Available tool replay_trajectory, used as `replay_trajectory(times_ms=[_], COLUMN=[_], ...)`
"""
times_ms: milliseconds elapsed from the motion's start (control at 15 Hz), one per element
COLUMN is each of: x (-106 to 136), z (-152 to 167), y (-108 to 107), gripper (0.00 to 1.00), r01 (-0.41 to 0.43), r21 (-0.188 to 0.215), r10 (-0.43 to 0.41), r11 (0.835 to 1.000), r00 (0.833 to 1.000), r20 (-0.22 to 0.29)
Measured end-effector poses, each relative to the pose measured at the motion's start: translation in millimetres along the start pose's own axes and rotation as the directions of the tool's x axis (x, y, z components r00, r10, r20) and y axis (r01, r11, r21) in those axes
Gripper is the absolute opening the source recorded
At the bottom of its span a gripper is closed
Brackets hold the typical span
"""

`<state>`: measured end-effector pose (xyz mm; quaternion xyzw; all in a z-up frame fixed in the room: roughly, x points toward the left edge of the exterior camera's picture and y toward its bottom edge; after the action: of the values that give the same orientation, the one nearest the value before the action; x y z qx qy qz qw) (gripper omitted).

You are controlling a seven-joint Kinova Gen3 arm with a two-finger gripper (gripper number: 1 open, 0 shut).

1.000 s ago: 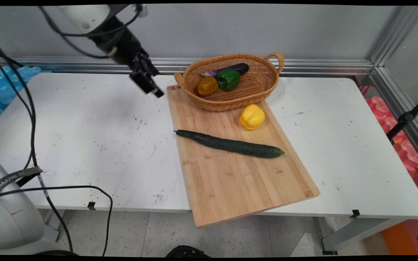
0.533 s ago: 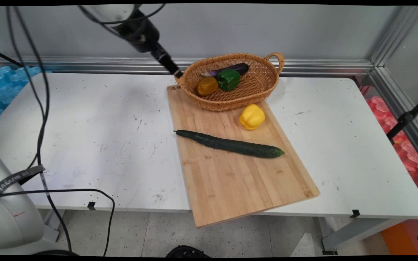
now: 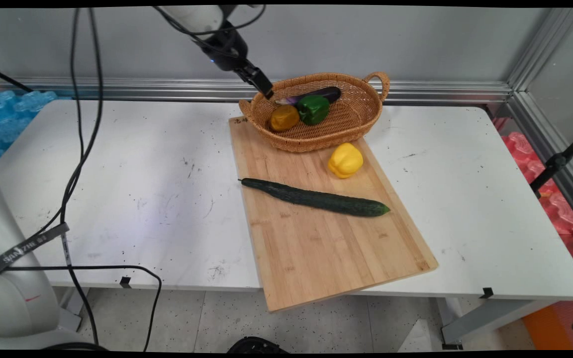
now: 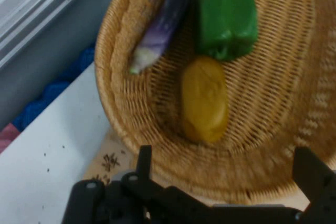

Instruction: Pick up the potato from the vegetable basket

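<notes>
I have the gripper [image 3: 268,93] spread wide above the wicker basket's [image 3: 351,124] left rim; inside lie eggplant [image 4: 167,18], green pepper [image 4: 227,18], orange pepper [image 4: 204,99].

**White robot arm with black gripper**

A glossy white arm [image 3: 192,14] ends in a black wrist and black two-finger gripper [image 3: 261,85]. Black cables [image 3: 80,149] hang from it; a grey strap [image 3: 23,243] with white lettering wraps them.
</notes>
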<state>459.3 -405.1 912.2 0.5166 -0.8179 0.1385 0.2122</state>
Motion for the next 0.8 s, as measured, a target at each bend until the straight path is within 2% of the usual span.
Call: replay_trajectory(times_ms=[200,533,800], x=[11.7,27.2,31.3], z=[25.7,81.8,107.0], y=[-0.1,1.4,3.6], gripper=[1.0,1.0,1.0], r01=[0.017,0.02,0.02], r21=[0.015,0.032,0.032], r10=[-0.018,-0.022,-0.023], r11=[1.0,0.999,0.999], r00=[1.0,0.998,0.995], r20=[0.012,0.064,0.092])
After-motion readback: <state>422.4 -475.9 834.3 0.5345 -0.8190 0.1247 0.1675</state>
